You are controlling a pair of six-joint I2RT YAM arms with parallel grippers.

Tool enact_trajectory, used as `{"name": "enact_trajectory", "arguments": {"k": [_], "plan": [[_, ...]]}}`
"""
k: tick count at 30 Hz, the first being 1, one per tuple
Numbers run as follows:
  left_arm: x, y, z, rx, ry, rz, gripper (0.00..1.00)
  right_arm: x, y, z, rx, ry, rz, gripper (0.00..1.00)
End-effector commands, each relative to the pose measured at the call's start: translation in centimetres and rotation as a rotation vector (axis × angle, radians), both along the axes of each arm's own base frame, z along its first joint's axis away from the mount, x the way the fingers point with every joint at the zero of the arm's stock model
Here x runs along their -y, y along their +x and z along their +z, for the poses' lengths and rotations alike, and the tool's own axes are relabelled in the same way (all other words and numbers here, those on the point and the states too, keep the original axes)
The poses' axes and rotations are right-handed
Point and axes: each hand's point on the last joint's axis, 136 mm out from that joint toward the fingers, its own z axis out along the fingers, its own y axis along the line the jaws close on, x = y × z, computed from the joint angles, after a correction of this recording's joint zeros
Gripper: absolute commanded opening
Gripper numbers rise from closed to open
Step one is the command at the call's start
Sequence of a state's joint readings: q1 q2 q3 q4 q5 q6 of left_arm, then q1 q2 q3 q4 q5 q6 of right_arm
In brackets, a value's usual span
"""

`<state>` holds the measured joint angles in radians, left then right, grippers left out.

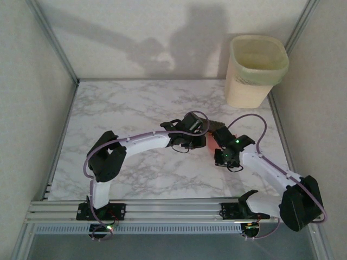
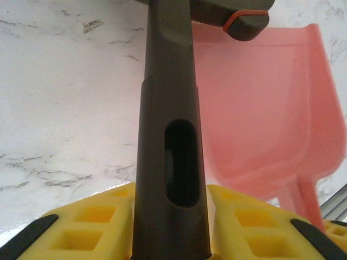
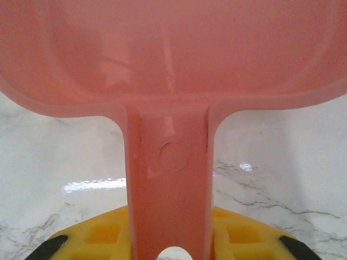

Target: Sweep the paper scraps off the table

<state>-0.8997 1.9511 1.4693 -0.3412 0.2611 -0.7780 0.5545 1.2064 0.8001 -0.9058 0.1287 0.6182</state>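
My left gripper is shut on the dark brown brush handle, which runs up between the yellow fingers. To its right is the pink dustpan, held above the table. My right gripper is shut on the dustpan's handle, with the pan spreading wide above it. From above, the left gripper and right gripper meet mid-table, with the brush and a sliver of dustpan between them. The paper scraps are out of view.
A cream waste bin stands at the back right corner. Plain walls close in the table on the left, back and right. A metal rail runs along the near edge by the arm bases.
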Motion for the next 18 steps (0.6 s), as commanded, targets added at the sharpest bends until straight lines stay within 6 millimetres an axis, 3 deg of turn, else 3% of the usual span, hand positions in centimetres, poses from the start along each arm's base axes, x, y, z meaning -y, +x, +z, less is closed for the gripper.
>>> {"name": "enact_trajectory", "arguments": {"k": [1, 18], "plan": [[-0.1, -0.3, 2.2, 0.029, -0.04, -0.02, 0.0, 0.2, -0.3, -0.9, -0.054, -0.047, -0.008, 0.0], [-1.3, -0.8, 2.1, 0.026, -0.032, -0.02, 0.0, 0.0, 1.6, -2.3, -0.112, -0.159, 0.056, 0.0]]}}
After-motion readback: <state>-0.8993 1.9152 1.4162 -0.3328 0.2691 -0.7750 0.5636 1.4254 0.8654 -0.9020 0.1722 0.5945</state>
